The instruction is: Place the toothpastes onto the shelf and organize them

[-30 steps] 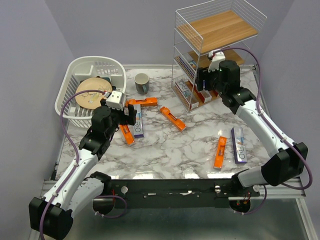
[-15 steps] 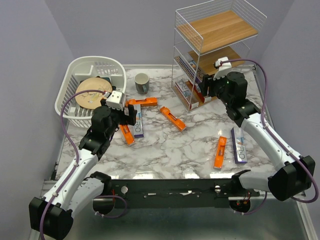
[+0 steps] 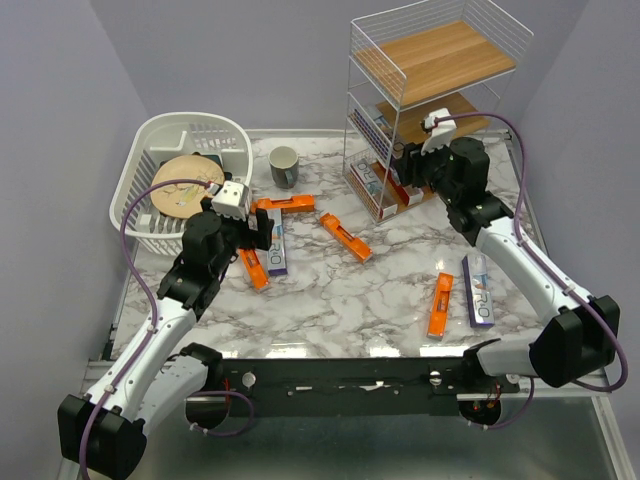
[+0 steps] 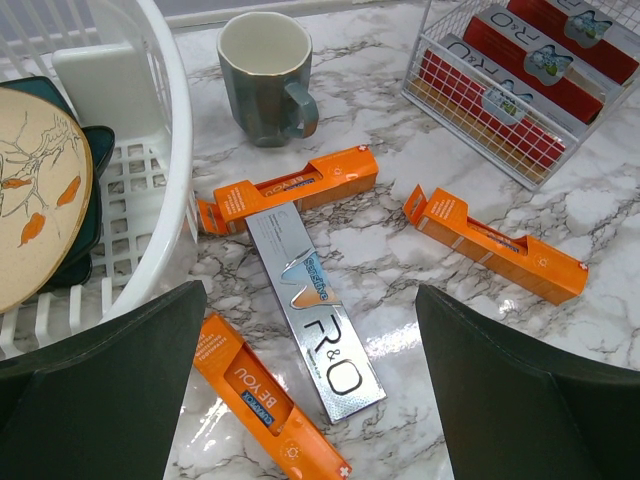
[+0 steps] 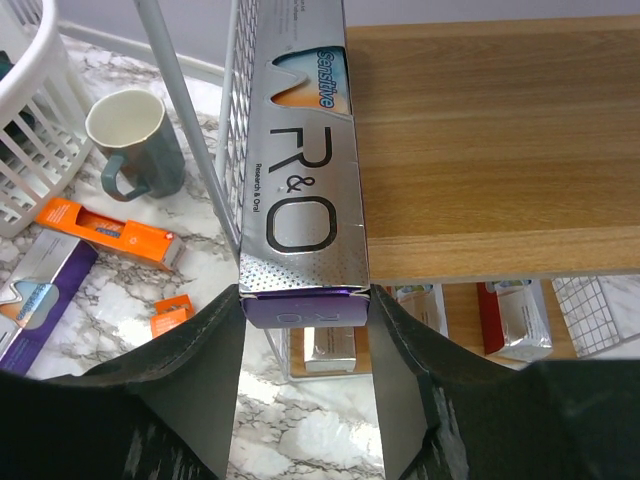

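Observation:
My right gripper (image 3: 408, 163) is shut on the near end of a silver-grey toothpaste box (image 5: 300, 150). The box lies along the left edge of the shelf's (image 3: 430, 60) middle wooden board (image 5: 480, 140); it also shows in the top view (image 3: 373, 125). White-red boxes (image 3: 385, 188) lie on the bottom tier. My left gripper (image 3: 250, 235) is open and empty above a silver box (image 4: 315, 310), with orange boxes behind it (image 4: 290, 188) and left of it (image 4: 265, 400). Another orange box (image 4: 495, 245) lies to the right. An orange box (image 3: 440, 303) and a silver-purple box (image 3: 479, 290) lie at the front right.
A white plastic dish basket (image 3: 140, 215) holding a plate (image 3: 185, 187) stands at the back left. A grey mug (image 3: 284, 166) stands between basket and shelf. The shelf's wire side rail (image 5: 235, 120) runs right beside the held box.

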Robot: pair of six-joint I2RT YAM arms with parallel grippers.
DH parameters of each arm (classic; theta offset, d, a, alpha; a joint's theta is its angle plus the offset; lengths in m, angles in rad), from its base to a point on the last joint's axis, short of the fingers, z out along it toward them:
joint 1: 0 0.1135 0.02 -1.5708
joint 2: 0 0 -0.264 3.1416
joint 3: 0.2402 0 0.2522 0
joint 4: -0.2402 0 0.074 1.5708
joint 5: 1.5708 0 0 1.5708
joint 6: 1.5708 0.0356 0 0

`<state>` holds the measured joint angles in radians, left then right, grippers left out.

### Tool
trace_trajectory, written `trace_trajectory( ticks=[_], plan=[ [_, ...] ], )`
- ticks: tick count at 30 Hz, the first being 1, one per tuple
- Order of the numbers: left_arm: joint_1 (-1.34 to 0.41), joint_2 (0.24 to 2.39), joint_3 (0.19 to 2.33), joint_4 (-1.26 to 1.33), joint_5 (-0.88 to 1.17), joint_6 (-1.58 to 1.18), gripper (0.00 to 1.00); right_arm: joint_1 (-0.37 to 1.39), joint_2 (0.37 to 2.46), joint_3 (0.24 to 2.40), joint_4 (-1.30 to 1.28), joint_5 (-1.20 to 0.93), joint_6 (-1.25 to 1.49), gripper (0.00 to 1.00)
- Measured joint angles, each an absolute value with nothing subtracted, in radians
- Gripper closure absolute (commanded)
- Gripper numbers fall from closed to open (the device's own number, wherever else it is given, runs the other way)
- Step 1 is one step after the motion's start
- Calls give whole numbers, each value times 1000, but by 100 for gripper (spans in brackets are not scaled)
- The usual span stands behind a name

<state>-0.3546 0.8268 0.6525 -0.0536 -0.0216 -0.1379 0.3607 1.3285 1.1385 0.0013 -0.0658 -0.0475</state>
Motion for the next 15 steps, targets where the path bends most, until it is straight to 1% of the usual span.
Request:
trace_trajectory(
  ticks=[8,10,11,13,15],
  plan=[
    [-353,828,657,-54,-22,-138,1,358,1368,1168,11,-84,-50,49],
    [-353,830,657,-54,-22,-138,1,358,1371,1172,13,-86,-50,47],
    [-353,831,657,-54,-22,-138,1,358,1373,1172,14,-87,-50,43],
    [-352,832,658,-54,-22,-138,1,358,1374,1172,14,-88,-50,40],
    [-349,832,658,-54,-21,-138,1,358,1374,1172,15,-89,-49,33]
  ],
)
